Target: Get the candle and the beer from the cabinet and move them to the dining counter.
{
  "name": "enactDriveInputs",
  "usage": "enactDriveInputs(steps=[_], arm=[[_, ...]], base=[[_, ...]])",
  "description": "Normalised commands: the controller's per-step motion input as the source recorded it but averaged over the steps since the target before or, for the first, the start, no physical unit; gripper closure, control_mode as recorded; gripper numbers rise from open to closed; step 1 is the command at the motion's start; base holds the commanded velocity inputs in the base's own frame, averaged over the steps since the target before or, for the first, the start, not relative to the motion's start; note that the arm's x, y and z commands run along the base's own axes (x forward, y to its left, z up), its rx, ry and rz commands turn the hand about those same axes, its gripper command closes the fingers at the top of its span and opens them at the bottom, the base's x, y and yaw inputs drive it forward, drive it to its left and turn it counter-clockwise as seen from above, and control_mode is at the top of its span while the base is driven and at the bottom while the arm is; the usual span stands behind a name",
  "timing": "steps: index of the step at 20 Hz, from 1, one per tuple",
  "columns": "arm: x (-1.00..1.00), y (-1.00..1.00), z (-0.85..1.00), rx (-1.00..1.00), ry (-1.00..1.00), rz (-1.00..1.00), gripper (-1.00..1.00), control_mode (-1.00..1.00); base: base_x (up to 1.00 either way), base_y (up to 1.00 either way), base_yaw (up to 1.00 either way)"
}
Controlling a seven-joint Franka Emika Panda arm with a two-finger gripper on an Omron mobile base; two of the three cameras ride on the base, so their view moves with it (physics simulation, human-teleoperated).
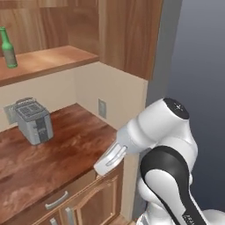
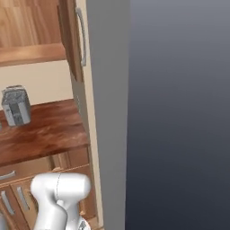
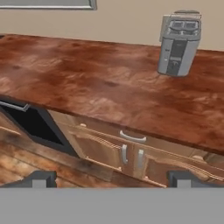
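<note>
The beer [image 1: 8,48], a slim green bottle, stands upright on the shelf of the open cabinet [image 1: 52,59]. The cabinet's door [image 1: 127,35] is swung out, and its silver bar handle [image 2: 81,36] shows in the right base view. In the hand view my gripper [image 3: 112,179] is open, its two dark fingertips [image 3: 41,178] wide apart with nothing between them. It faces the lower counter front, well below the shelf. The candle and the dining counter are out of view.
A grey toaster [image 1: 33,121] stands on the reddish-brown counter [image 1: 66,149] under the cabinet, near the wall. Lower cabinets with curved handles [image 3: 131,136] run beneath. A black-fronted appliance [image 3: 30,124] sits at the left. A tall panel [image 2: 108,112] bounds the counter on the right.
</note>
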Motion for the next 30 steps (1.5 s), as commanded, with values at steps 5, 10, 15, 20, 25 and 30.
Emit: enactDriveInputs(steps=[5,10,15,20,25,30], arm=[[0.00,0.00,0.00,0.00,0.00,0.00,-1.00,1.00],[0.00,0.00,0.00,0.00,0.00,0.00,-1.00,1.00],[0.00,0.00,0.00,0.00,0.00,0.00,-1.00,1.00],[0.00,0.00,0.00,0.00,0.00,0.00,-1.00,1.00],[0.00,0.00,0.00,0.00,0.00,0.00,-1.00,1.00],[0.00,0.00,0.00,0.00,0.00,0.00,-1.00,1.00]], base=[[0.82,0.12,0.15],[0.71,0.31,0.14],[0.39,0.32,0.35],[0.41,0.31,0.50],[0.45,0.31,0.43],[0.54,0.20,0.20]])
